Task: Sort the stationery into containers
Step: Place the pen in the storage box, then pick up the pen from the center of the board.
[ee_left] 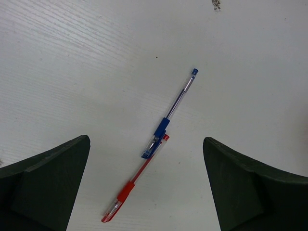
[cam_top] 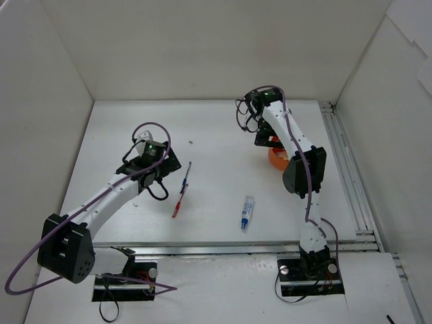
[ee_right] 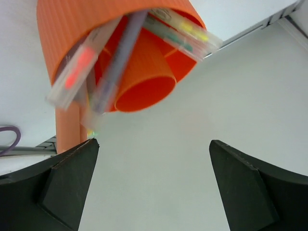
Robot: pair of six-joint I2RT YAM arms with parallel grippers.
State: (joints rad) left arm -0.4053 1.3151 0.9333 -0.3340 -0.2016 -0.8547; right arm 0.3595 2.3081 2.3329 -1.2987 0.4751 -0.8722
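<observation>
An orange cup (ee_right: 72,24) with an inner orange tube fills the top of the right wrist view. Several pens and markers lean in it, among them a grey pen (ee_right: 118,62) and a yellow-green marker (ee_right: 185,31). My right gripper (ee_right: 154,143) hangs open just in front of it, nothing between its fingers. In the top view the cup (cam_top: 276,158) is mostly hidden by the right arm. A blue pen (ee_left: 173,111) and a red pen (ee_left: 134,183) lie end to end below my open left gripper (ee_left: 147,142). A blue-capped clear pen (cam_top: 247,213) lies near the front edge of the table.
White walls enclose the table on three sides. A metal rail (cam_top: 347,175) runs along the right edge, close to the cup. A small dark speck (ee_left: 216,4) lies on the table beyond the blue pen.
</observation>
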